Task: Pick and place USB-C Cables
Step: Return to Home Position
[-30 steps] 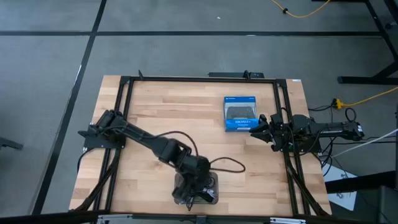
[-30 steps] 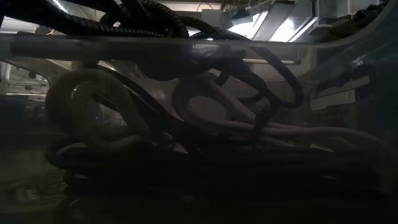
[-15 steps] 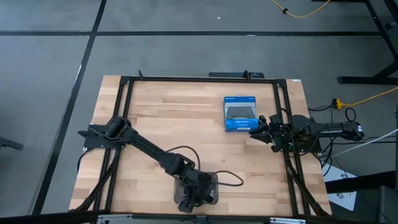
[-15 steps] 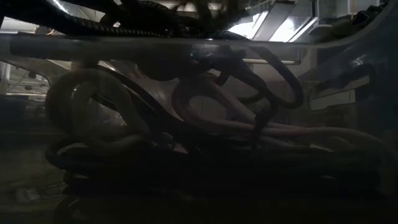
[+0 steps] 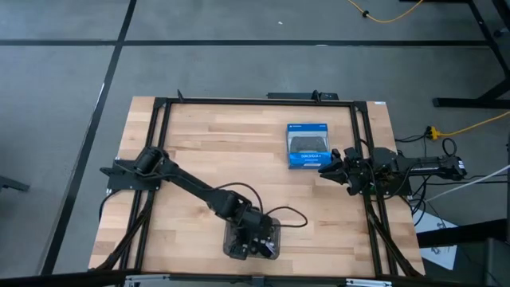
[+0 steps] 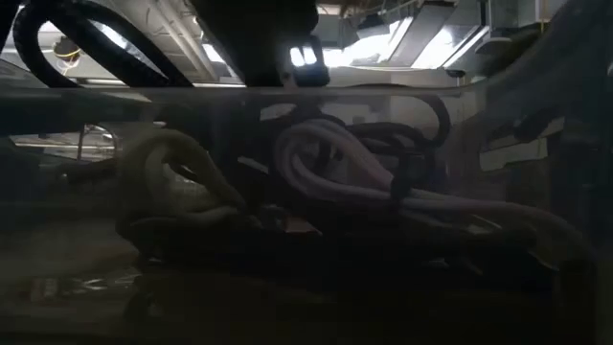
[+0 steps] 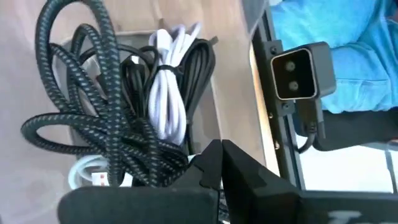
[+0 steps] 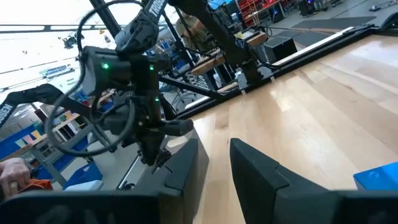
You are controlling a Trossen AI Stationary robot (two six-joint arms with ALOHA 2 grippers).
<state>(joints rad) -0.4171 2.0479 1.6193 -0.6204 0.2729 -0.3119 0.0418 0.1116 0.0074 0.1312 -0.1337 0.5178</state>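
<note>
A clear bin [image 5: 239,249] at the table's near edge holds several coiled USB-C cables: a white bundle [image 7: 166,93], a black bundle [image 7: 198,74] and a pale one [image 6: 172,182]. My left gripper [image 5: 253,236] is low over the bin, shut on a black braided cable [image 7: 106,130]. That cable's loops lie over the bin, and one loop [image 5: 293,217] hangs past the bin's far side. My right gripper [image 5: 327,166] waits open and empty at the table's right side, beside the blue box [image 5: 308,146]. My left gripper [image 7: 219,149] comes from above, pointing down into the bin. It has the braided cable where a strand [image 7: 177,163] runs in beside its fingers, but the fingers hide the place of contact. The cable is slack, its coils resting on the bundles in the bin.
The low camera [image 7: 298,68] stands on the frame rail just beyond the bin's near side. A person in blue [image 7: 348,31] is past the near edge. The blue box corner [image 8: 379,177] shows by my right gripper. Bare wood [image 5: 207,135] lies at centre and left.
My left arm has sunk lower over the bin and the gripper has stayed over it. The loop of my left arm's own cable has shifted with the arm. In the low view the braided strand across the top has gone and the pile sits lower.
</note>
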